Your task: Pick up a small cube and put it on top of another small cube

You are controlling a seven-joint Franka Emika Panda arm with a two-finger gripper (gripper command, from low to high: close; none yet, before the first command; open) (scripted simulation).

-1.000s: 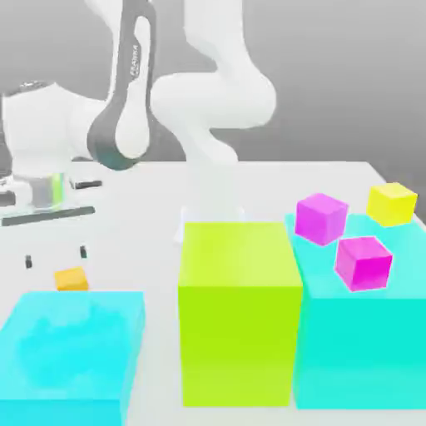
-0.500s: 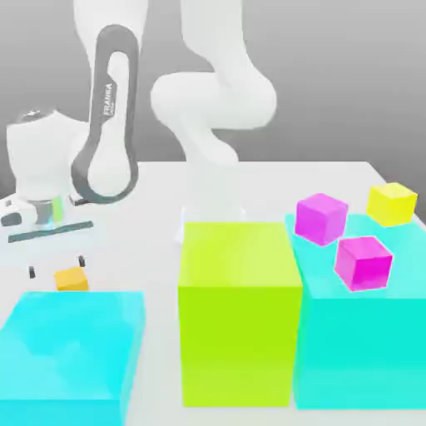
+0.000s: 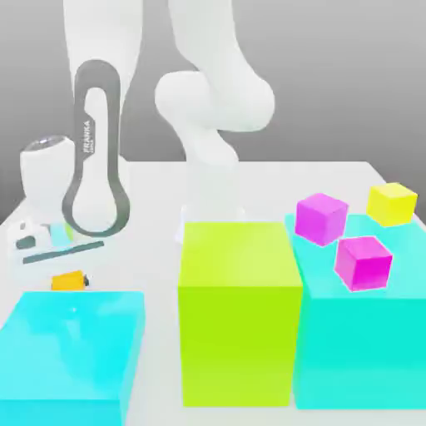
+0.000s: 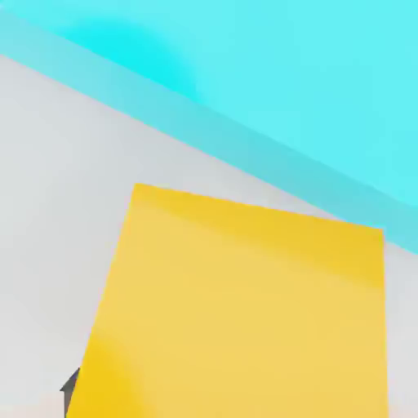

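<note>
The small orange cube [image 3: 68,281] rests on the white table just behind the low cyan block [image 3: 71,354], at the exterior view's left. My gripper [image 3: 68,278] has come down over it and is closed on it, one finger on either side of the cube. In the hand view the orange cube [image 4: 237,310] is very close, with the cyan block [image 4: 286,82] just past it. A lighter yellow small cube [image 3: 392,202] sits on the tall teal block [image 3: 366,349] at the exterior view's right, far from the gripper.
Two magenta cubes [image 3: 320,218] [image 3: 363,262] stand on the teal block. A tall lime block [image 3: 240,308] stands in the middle between the cyan and teal blocks. The arm's white base rises behind the lime block.
The hand has dropped from above the table until its fingers straddle the orange cube. The arm's links have swung lower and toward the exterior view's left. The orange cube has turned and shifted slightly; no other block has moved.
</note>
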